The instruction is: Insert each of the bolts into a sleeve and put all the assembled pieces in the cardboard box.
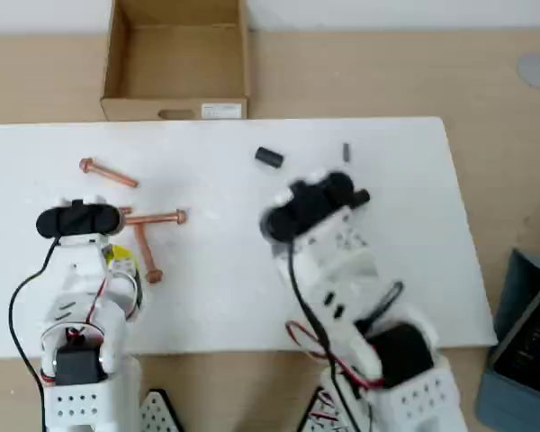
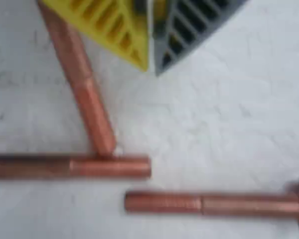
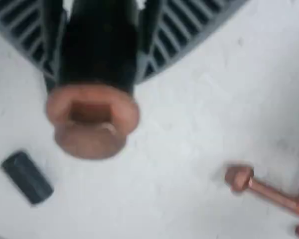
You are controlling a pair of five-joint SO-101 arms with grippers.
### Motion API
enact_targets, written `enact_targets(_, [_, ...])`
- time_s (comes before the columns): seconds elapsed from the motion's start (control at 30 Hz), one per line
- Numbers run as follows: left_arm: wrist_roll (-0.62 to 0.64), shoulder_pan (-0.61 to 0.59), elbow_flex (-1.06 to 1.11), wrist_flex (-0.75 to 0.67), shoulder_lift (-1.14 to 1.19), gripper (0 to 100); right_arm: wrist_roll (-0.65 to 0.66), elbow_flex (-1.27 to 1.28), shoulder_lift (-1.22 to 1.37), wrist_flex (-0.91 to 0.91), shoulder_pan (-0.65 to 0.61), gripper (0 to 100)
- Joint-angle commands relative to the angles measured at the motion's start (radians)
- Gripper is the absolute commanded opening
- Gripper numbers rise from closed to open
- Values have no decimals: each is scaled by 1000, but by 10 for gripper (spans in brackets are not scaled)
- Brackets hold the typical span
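Right end effector: was clamped on black sleeve with copper bolt head protruding; hung above white surface, centre of high view.
Left end effector: fingertips met, gripping nothing; lower left.
Loose bolts lay at left: upper bolt; middle bolt; lower bolt, tip touching middle bolt.
Spare sleeve: lay upper centre.
Cardboard box: stood upper left, beyond surface edge.
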Motion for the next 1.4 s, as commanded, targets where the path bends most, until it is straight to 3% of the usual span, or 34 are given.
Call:
enact_targets(0.0, [-2, 0, 18, -3, -7, 2, -5, -173, 188, -100, 18, 9])
enact_targets(0.6, [0, 0, 44, -8, -8, 2, -2, -1004, 1271, -420, 33, 9])
enact_targets(0.97, [0, 0, 44, -8, -8, 2, 74, -1699, 1897, -413, 53, 9])
enact_targets(1.37, [0, 0, 43, -8, -8, 2, 167, -2150, 2284, -270, 51, 12])
